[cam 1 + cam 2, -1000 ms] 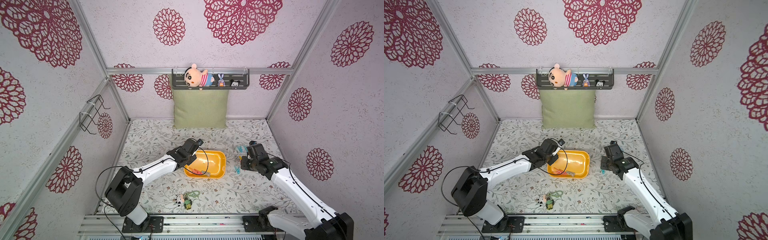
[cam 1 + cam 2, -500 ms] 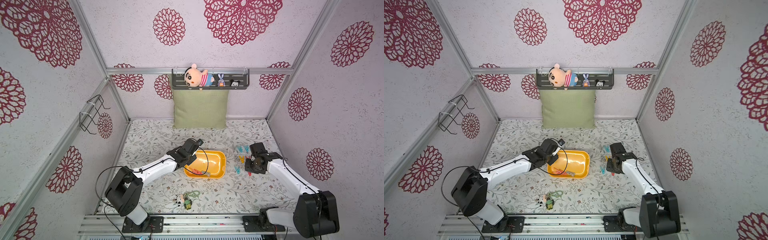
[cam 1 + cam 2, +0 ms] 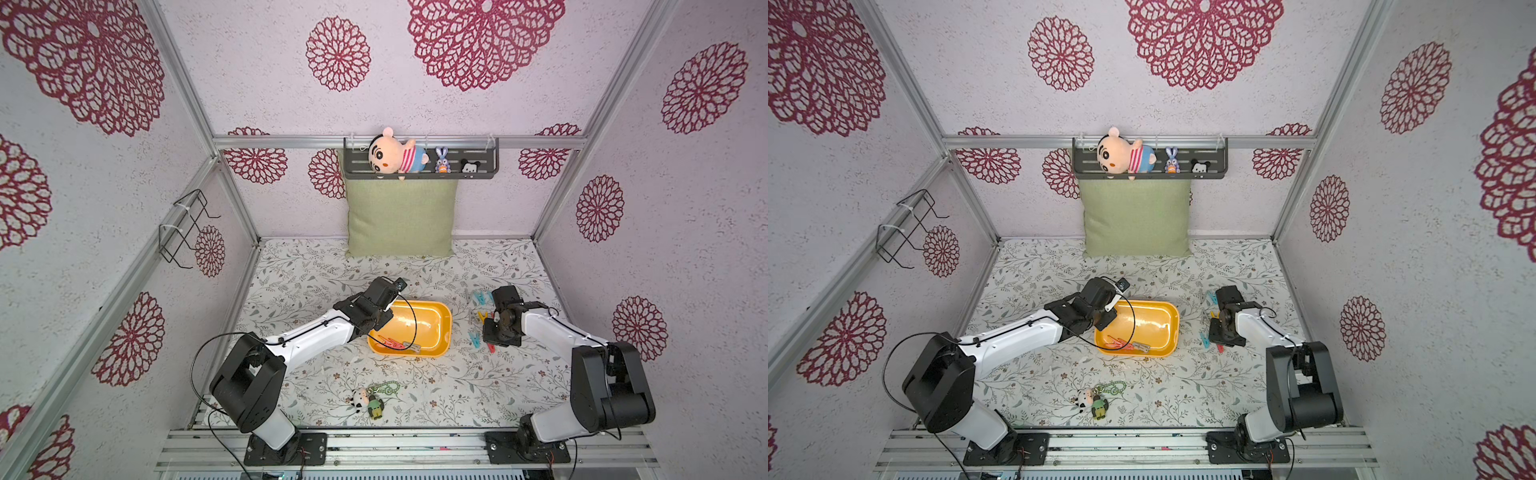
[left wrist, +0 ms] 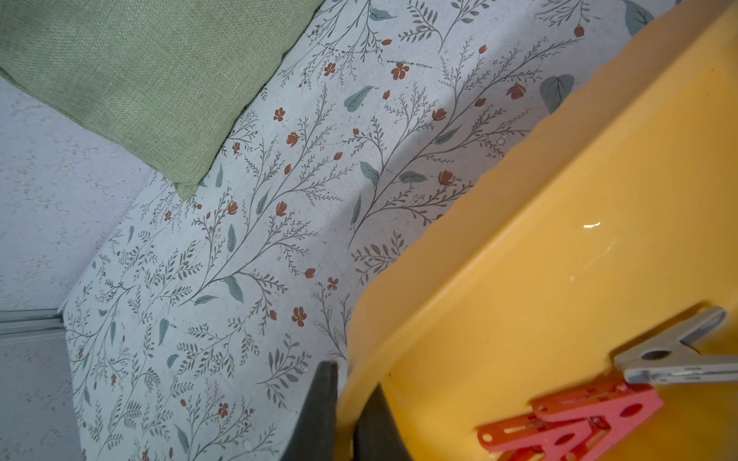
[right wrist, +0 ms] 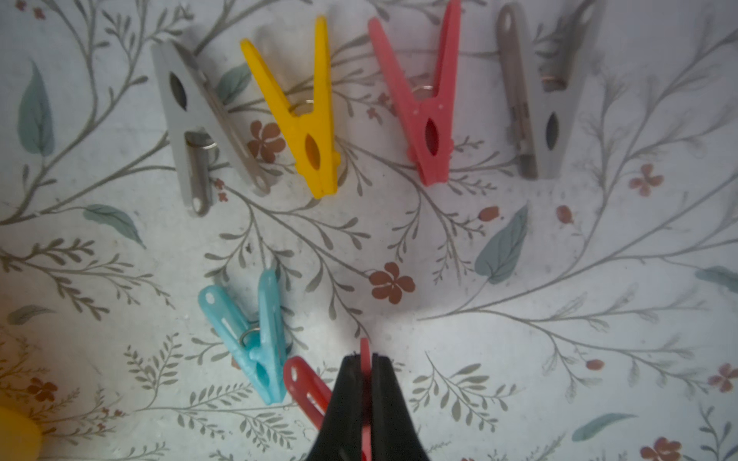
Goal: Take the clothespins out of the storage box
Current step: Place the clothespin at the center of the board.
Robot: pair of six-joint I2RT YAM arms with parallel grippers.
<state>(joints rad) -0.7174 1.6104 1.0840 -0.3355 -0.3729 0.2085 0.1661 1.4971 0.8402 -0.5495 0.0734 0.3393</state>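
floral table (image 3: 316, 274): left claw (image 4: 346, 415) pinches storage box (image 4: 559, 239) rim; right claw (image 5: 366, 399) pinches red clothespin (image 5: 303, 385).

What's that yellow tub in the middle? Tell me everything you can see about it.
The yellow tub is a shallow rectangular tray with rounded corners, smooth and glossy like plastic, plain inside. It sits on the floral table, open side up. By its wall nearest the robot's bases lie red clothespins and a grey clothespin; the rest is bare. The left gripper is clamped on its rim near a corner, one finger inside, one outside.
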